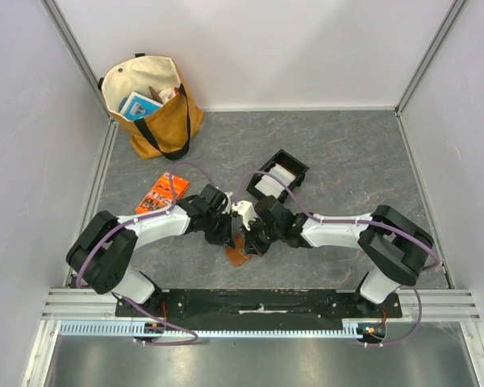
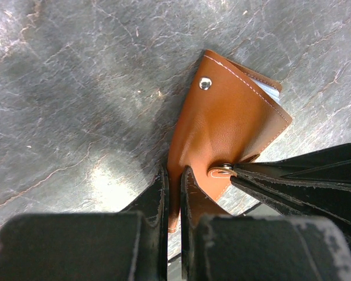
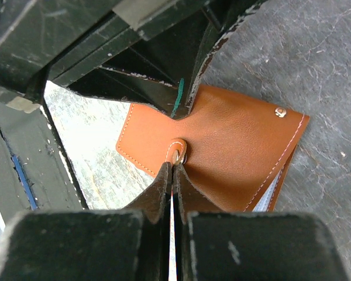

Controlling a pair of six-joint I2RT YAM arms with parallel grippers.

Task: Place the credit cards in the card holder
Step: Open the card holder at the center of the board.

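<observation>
Between the two end effectors, low over the grey worktop (image 1: 347,153): card holder (image 2: 228,129), tan leather, white stitching, no brand or stamp readable on it.

Left end effector (image 2: 173,190): fingers pressed together on the holder's near edge, with the leather running up between them.

Right end effector (image 3: 172,170): fingers closed on the small strap tab with the metal snap ring. In the left wrist view its tip comes in from the right, touching that tab. The second snap stud sits at the holder's far corner, away from both tips.

Credit cards (image 2: 271,92): only thin pale blue-white edges show at the holder's open side, opposite the left tip. The count is hidden by the leather. The right wrist view shows the same pale edges at the lower right of the holder.

From the top view, the arms cover most of the holder and only a brown corner shows.

Beyond the right end effector: black tray (image 1: 290,157) with white flat pieces inside, too small to tell apart.

Beyond the left end effector: orange packet (image 1: 163,193), printed, text unreadable.

Further past it, in the corner: tote bag (image 1: 165,129), standing open, with a blue-and-white item and something brown inside, print unreadable.
</observation>
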